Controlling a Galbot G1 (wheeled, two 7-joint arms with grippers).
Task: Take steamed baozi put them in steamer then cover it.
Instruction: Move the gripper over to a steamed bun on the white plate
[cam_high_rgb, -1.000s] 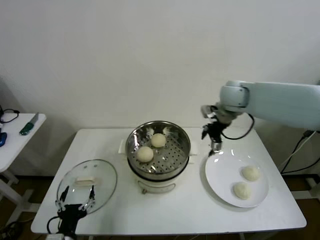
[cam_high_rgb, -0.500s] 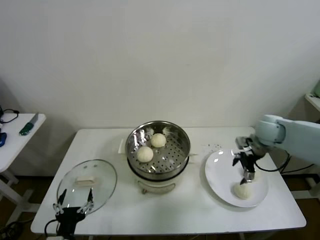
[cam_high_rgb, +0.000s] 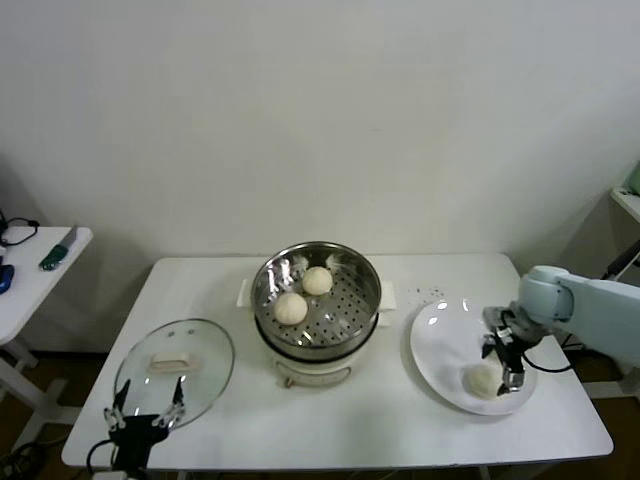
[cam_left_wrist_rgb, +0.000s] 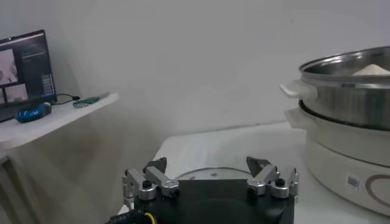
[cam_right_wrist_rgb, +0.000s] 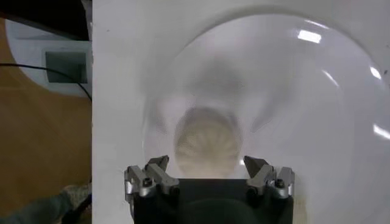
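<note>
The steel steamer (cam_high_rgb: 368, 292) stands mid-table on its cream pot base, uncovered, with two baozi (cam_high_rgb: 317, 280) (cam_high_rgb: 290, 308) on its perforated floor. My right gripper (cam_high_rgb: 504, 364) is open and low over the white plate (cam_high_rgb: 438, 345), its fingers astride a baozi (cam_high_rgb: 482, 380). In the right wrist view that baozi (cam_right_wrist_rgb: 207, 146) lies between the spread jaws of the gripper (cam_right_wrist_rgb: 207, 164), not gripped. The fourth baozi is hidden. My left gripper (cam_high_rgb: 146, 410) is open and idle at the table's front left, also seen in its wrist view (cam_left_wrist_rgb: 207, 167).
The clear glass lid (cam_high_rgb: 176, 362) with a cream handle lies flat at the front left, just beyond my left gripper. A small side table (cam_high_rgb: 40, 265) with tools stands left. The steamer rim (cam_left_wrist_rgb: 347, 64) shows in the left wrist view.
My right arm swung from beside the steamer out over the plate and came down around a baozi. The left gripper sank slightly. The steamer's two baozi have not moved.
</note>
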